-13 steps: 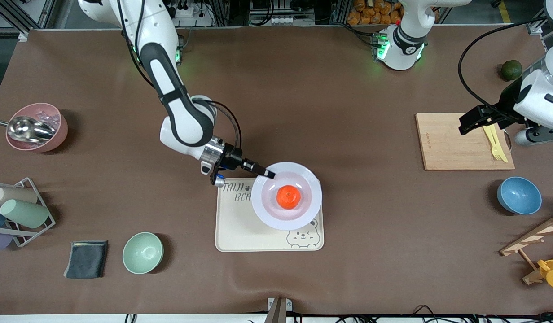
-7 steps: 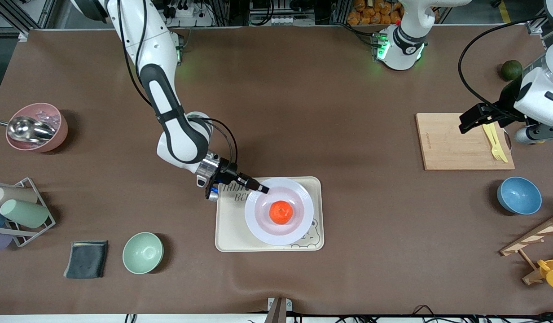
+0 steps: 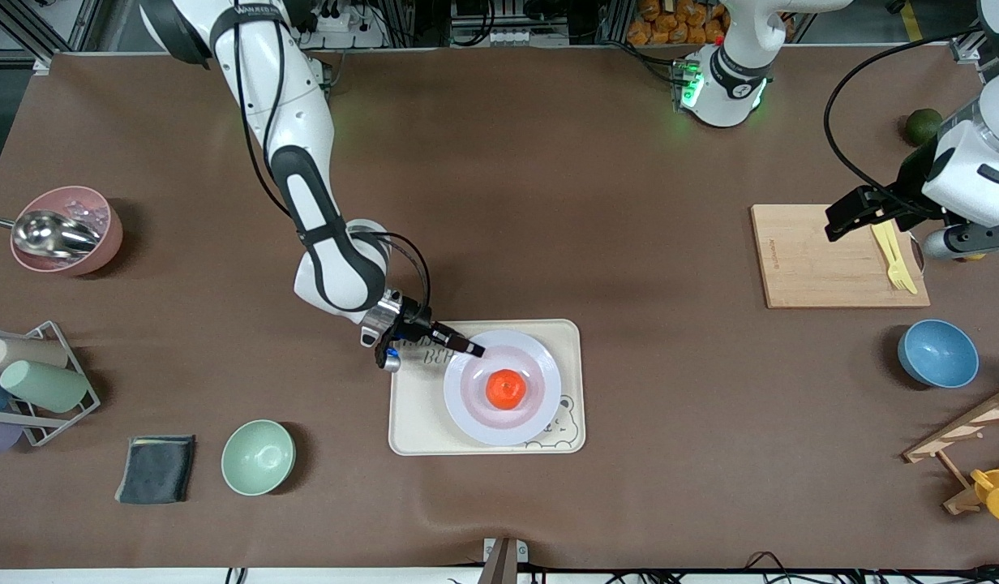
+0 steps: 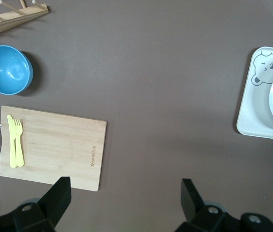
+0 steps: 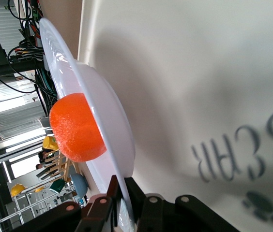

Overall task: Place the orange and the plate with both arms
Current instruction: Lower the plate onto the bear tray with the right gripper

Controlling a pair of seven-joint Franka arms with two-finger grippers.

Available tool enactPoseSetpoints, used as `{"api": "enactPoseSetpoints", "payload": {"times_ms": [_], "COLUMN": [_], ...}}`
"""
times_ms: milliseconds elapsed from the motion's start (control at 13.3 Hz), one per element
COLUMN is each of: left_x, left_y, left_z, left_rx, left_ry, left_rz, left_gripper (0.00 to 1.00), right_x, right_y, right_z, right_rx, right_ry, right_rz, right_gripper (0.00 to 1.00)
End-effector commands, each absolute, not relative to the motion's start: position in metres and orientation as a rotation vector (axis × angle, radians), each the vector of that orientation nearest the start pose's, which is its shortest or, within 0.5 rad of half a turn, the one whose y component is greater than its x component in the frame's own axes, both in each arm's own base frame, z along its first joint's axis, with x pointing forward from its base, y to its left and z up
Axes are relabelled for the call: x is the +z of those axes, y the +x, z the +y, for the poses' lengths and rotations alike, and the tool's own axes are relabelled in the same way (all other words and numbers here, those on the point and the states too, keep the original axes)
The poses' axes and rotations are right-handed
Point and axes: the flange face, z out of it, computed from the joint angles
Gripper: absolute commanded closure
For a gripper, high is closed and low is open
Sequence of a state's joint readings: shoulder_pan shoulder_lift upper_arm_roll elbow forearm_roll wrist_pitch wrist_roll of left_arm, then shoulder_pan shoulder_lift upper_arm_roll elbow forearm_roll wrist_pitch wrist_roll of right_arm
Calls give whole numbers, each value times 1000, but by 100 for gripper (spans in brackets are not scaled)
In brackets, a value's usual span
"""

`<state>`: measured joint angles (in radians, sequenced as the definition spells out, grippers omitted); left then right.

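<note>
The right gripper [image 3: 474, 350], pinched shut on the plate's [image 3: 467, 405] rim to steady it over the bear tray [image 3: 410, 422], keeps the orange [image 3: 505, 388] centred just past its fingertips, while the empty, wide-open left gripper [image 3: 832, 227] waits above the cutting board [image 3: 816, 268].

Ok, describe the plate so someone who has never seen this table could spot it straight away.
Find the cream tray with the bear drawing, near the middle of the table. The plate is just above it, its rim pinched by the right gripper. Unlike the green bowl and blue bowl, it is shallow, pale lavender-white, and carries the orange.
</note>
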<state>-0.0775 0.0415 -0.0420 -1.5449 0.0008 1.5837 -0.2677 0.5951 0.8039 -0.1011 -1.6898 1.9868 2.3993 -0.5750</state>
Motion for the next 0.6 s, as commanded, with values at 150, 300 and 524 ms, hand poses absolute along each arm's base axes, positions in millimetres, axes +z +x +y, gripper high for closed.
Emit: {"api": "enactPoseSetpoints", "payload": {"times_ms": [150,300,524], "left_x": [619,620,618], "left_y": [557,557,558], "left_z": [-69,-69,-70], "left_rx": [3,1,6], "left_ry": [-3147,-3148,-3148], "left_rz": [-189,-181,-177], "left_gripper": [0,0,0], "right_x": [115,110,107], "right_y": [597,600,600], "right_z": [320,315,314], "right_rx": [-46,-61,-61], "right_ry": [-1932,-1938,-1939], "right_rz": [574,566,569], "right_gripper": [100,100,100]}}
